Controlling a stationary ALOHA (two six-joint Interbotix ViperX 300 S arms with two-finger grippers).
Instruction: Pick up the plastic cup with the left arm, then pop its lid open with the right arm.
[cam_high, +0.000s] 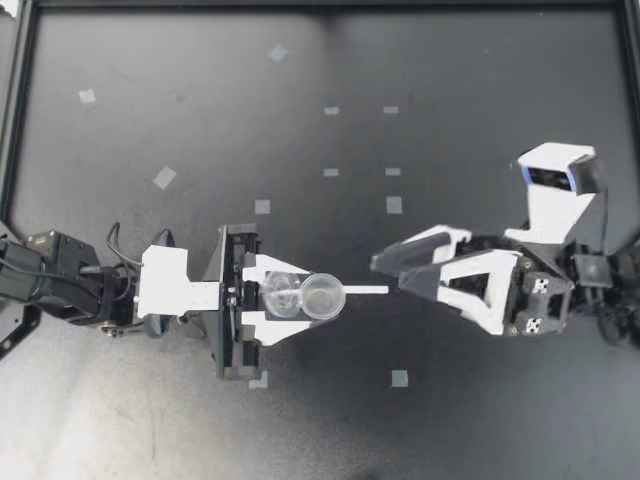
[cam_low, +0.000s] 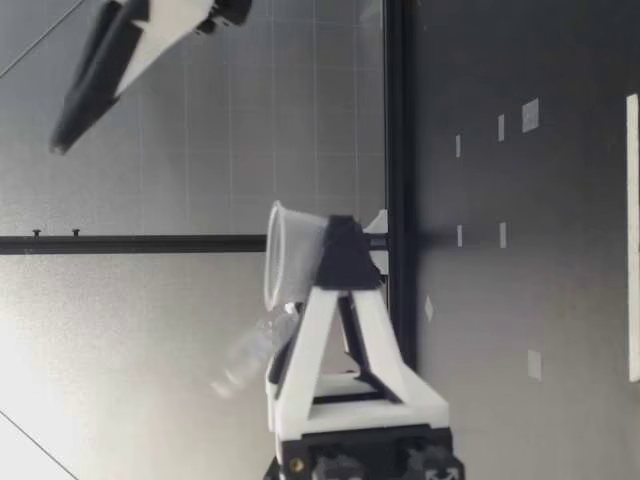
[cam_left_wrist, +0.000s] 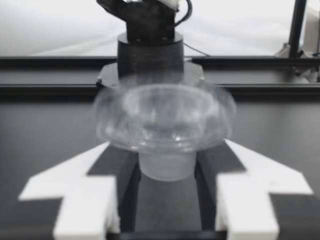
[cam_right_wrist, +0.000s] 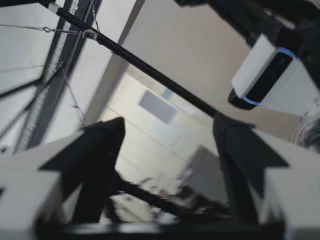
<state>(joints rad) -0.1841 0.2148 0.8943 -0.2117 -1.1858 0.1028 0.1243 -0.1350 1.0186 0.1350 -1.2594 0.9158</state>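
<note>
A clear cup sits at our left claw (cam_high: 303, 297). It is clamped on the base of the cup (cam_high: 322, 297) and holds it off the worktop (cam_high: 200, 110), near the middle and toward the near side. The low view shows that cup lifted and slightly tipped. Another clear shape (cam_high: 283, 295) is a blur just behind it, over the fingers, and we cannot tell whether it is gripped, loose or part of the cup. Our right claw (cam_high: 378, 264) hangs just right of the cup and higher up, fingers apart, holding nothing.

We judge this a holding step, with the cup offered toward the other arm. A next move would call for bringing the right claw level with the rim and closing gently, since thin plastic buckles. Open room is wide on the far side, and the frame rail (cam_high: 320, 4) is well apart.
</note>
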